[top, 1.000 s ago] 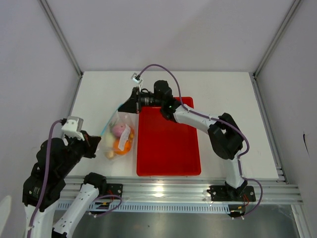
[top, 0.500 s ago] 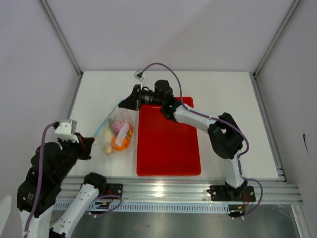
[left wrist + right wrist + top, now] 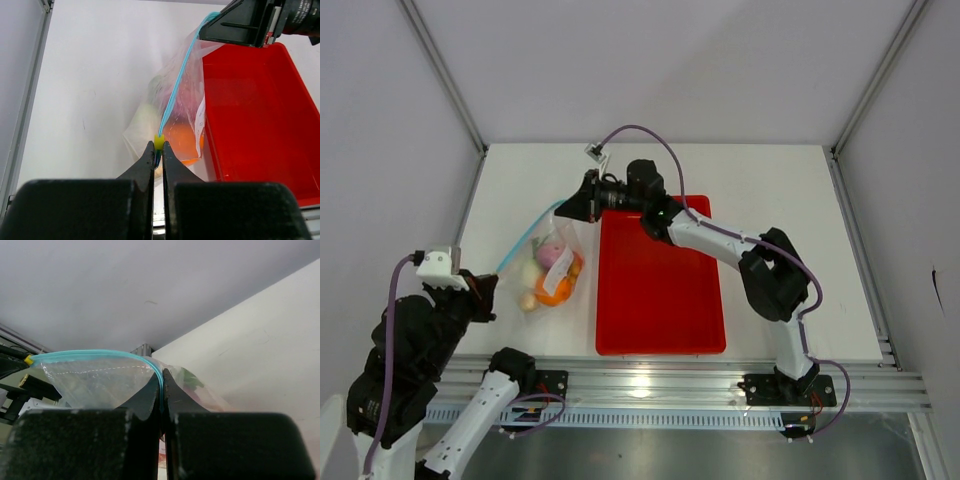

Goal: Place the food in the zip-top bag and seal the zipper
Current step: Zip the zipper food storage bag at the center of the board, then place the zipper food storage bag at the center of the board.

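Blue zipper [image 3: 176, 85] is clamped at opposite ends by the closed left pincer [image 3: 158, 149] and right pincer [image 3: 161, 382]; pull it taut, then press along evenly.

Clear zip-top bag [image 3: 568, 238] with blue zipper [image 3: 527, 240], orange and pink food [image 3: 554, 288], red tray [image 3: 660, 300], white table [image 3: 770, 185].

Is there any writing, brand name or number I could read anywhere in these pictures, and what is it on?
No text here can be read.
On the zip-top bag, a white strip: any print is too small to make out.
On the round black joint at the right wrist: pale marks, too blurred to read.
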Controlling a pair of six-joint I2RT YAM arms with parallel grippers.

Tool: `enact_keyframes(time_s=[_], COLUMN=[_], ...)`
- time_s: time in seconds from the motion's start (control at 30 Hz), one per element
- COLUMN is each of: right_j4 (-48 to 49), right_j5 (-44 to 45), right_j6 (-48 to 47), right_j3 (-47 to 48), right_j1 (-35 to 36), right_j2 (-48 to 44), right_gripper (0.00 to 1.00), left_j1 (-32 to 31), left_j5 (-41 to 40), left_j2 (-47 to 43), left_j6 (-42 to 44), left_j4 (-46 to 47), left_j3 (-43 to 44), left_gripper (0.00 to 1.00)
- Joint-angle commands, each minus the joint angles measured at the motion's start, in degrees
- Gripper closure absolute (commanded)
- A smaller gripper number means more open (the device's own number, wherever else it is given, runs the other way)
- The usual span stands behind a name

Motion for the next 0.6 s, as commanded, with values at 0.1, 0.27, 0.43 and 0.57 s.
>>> enact_keyframes(time_s=[0.1, 0.27, 0.43, 0.57], right_j4=[-5.92, -7.59, -9.0, -10.13], right_j5=[4.22, 6.24, 5.98, 7.38], right_j6=[-1.1, 1.62, 0.04, -3.11], right_j3=[3.73, 3.47, 4.88, 4.88], right_j1=[3.95, 7.46, 8.7, 8.0], right_j2=[0.32, -0.64, -0.64, -2.57], right_gripper=[1.0, 1.0, 1.0, 1.0], left_j1=[-0.22, -0.22, -0.22, -0.22], left_j5=[-4.05, -5.1, -3.61, 1.82], left_j2=[-1.09, 3.83, 4.19, 4.02], left_j6=[-1.11, -2.79, -3.32, -2.97], left_j4=[6.83, 7.63, 10.61, 13.5], left_j3=[-5.62, -5.19, -4.48, -2.2], left_gripper=[1.0, 0.99, 0.99, 0.99])
